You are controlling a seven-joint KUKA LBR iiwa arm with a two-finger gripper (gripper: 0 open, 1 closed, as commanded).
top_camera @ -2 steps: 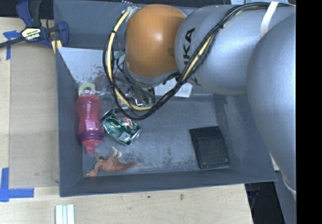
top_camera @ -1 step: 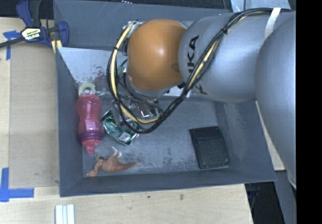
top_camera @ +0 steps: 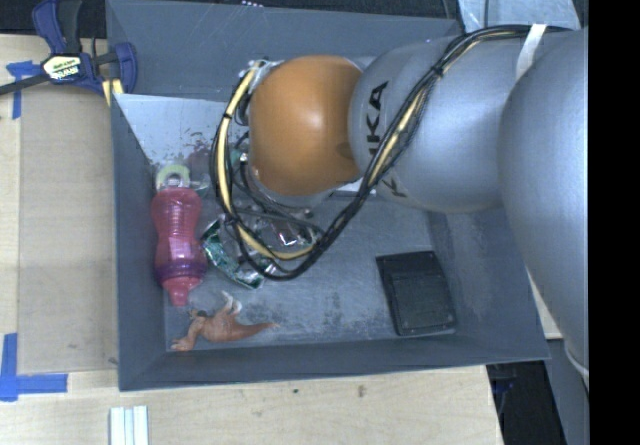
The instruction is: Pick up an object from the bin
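My gripper (top_camera: 276, 232) hangs under the orange wrist cover in the left half of the bin, low over the floor. Right beside it on the left lies a small teal and white thing (top_camera: 222, 255), partly hidden by the cables; whether the gripper touches it I cannot tell. Further left a pink ribbed bottle (top_camera: 176, 235) lies lengthwise along the left wall, with a pale green ring at its far end. An orange-brown toy animal (top_camera: 216, 327) lies near the front wall, below the gripper.
A flat black rectangular block (top_camera: 416, 291) lies on the bin floor at the front right. The thick silver arm crosses the right and back of the bin and hides what is beneath it.
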